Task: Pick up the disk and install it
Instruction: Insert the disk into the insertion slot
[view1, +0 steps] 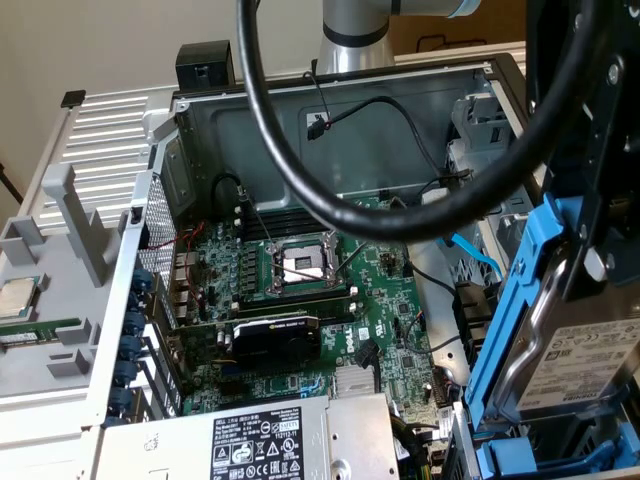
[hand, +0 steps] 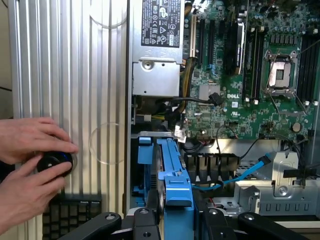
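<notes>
wrist view looks down the gripper (hand: 174, 220), whose black fingers (hand: 142, 221) seem to be clenched on the disk (hand: 172, 165), seen edge-on with its blue carrier toward the camera. the disk hangs over the drive bay (hand: 141, 155) at a corner of the case (hand: 280, 197), near the power supply (hand: 156, 60) and the motherboard (hand: 240, 75). whether its far end touches the bay i cannot tell. beside the case, on a ribbed metal plate (hand: 75, 75), a person's hands (hand: 30, 142) close round a black knob (hand: 54, 164).

exterior view has the disk (view1: 575, 355) at the exterior view's right edge. it is tilted steeply, with its silver body and white label facing out and the blue carrier running up its side. the black gripper body covers its upper part, and its lower end is just beside the blue bay rails (view1: 530, 455). a thick black cable (view1: 300, 180) loops across the foreground. inside the open case the motherboard carries a cpu socket (view1: 300, 262) and a graphics card (view1: 275, 335). a blue cable (view1: 478, 258) runs between the board and the bay. a cpu chip (view1: 15, 297) lies on a grey tray (view1: 60, 360) at the exterior view's left, well apart from the disk.
</notes>
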